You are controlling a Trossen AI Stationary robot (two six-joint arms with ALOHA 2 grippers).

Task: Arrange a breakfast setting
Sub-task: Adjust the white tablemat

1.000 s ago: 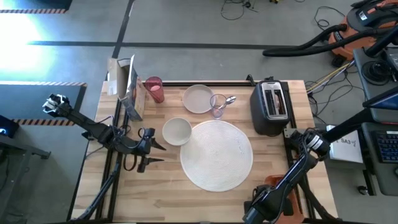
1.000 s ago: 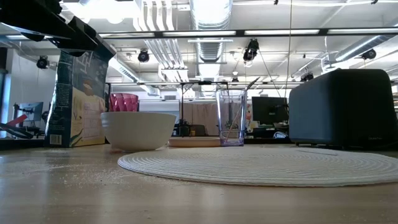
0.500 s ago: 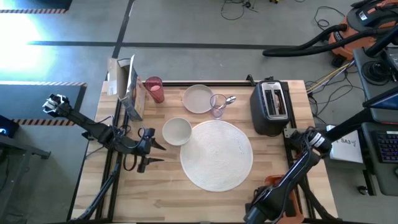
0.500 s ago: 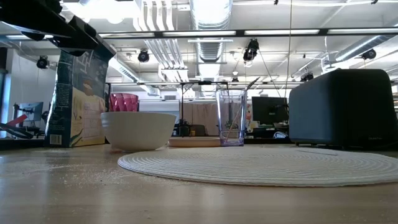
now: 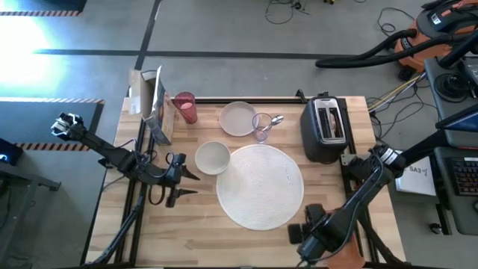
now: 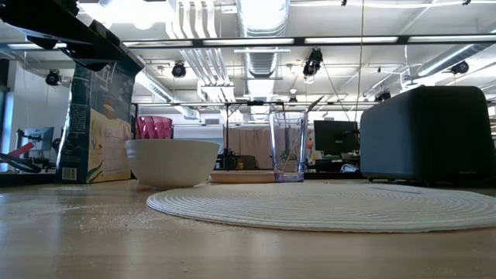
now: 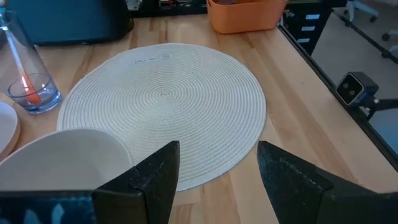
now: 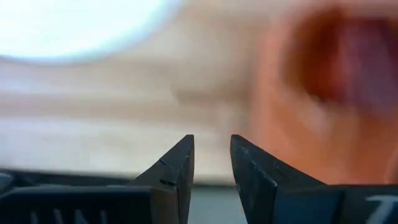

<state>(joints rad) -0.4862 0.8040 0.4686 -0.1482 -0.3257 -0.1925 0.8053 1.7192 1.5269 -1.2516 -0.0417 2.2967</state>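
The right gripper (image 5: 297,233) sits at the near edge of the table (image 5: 202,232), about five o'clock from the white woven placemat (image 5: 260,186), just off the mat's rim. In its wrist view its fingers (image 8: 180,165) stand a narrow gap apart with nothing between them; beyond them lies bare wood, with a blurred orange shape, probably a bin, to one side.

The left gripper (image 5: 178,184) hovers at nine o'clock from the placemat, well above the table and pointing toward the mat. Its fingers (image 7: 158,171) are spread apart and empty, with the mat's edge showing between them.

The placemat lies flat at the table's centre with nothing on it. The white bowl (image 5: 213,158) rests at its ten o'clock, just touching or nearly touching the mat's rim. Farther off, at twelve o'clock, the small pale plate (image 5: 238,119) lies on the wood. Just beside it, toward one o'clock, stands a clear glass (image 5: 261,127) with a metal spoon (image 5: 275,119) leaning out of it. The black toaster (image 5: 326,128) stands at two o'clock from the mat.

Farthest back on the left, the pink cup (image 5: 185,107) stands upright at eleven o'clock, with an upright cereal box (image 5: 159,112) just beside it.
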